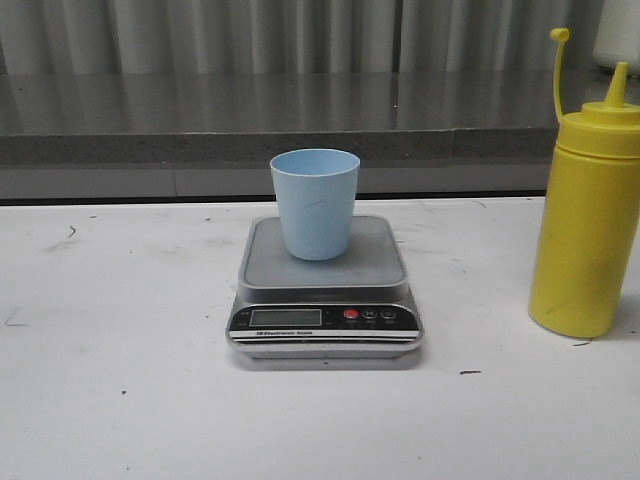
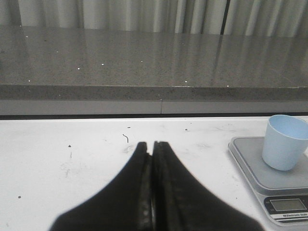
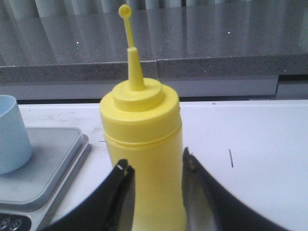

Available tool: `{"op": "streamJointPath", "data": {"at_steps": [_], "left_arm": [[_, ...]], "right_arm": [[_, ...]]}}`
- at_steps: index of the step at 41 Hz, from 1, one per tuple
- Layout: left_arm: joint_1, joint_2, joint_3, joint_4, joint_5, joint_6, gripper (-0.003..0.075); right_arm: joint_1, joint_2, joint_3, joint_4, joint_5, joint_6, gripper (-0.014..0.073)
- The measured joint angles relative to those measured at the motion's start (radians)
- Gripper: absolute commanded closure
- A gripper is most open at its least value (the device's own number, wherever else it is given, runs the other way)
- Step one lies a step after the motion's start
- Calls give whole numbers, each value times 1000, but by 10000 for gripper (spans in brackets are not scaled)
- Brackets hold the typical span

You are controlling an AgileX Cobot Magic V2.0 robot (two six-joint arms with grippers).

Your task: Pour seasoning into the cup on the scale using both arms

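Observation:
The pale blue cup (image 1: 315, 205) stands upright on the silver-grey scale (image 1: 325, 290) in the middle of the white table. The yellow seasoning bottle (image 1: 585, 220) stands upright at the right, its cap strap sticking up. Neither gripper shows in the front view. My left gripper (image 2: 153, 143) is shut and empty, low over the table, left of the scale (image 2: 269, 173) and the cup (image 2: 284, 142). My right gripper (image 3: 156, 161) is open, its fingers framing the bottle (image 3: 142, 125) just in front of it; no grip shows. The cup (image 3: 12, 134) and scale (image 3: 43, 163) lie beside the bottle.
A grey speckled ledge (image 1: 300, 120) with a corrugated wall behind runs along the back of the table. A pale object (image 1: 618, 30) stands on the ledge at the far right. The white tabletop (image 1: 120, 380) carries small dark marks.

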Motion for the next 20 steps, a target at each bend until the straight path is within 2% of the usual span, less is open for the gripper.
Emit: {"op": "streamJointPath", "data": {"at_steps": [5,11,15,20], "left_arm": [[0,0,0,0,0,0,740],[0,0,0,0,0,0,740],[0,0,0,0,0,0,740],[0,0,0,0,0,0,740]], "right_arm": [[0,-154,-54,2,283,0,380],[0,-303,-153,2,574,-31,547],[0,-389,-195,2,712,-51,658],[0,-499,-205,0,817,-55,662]]}}
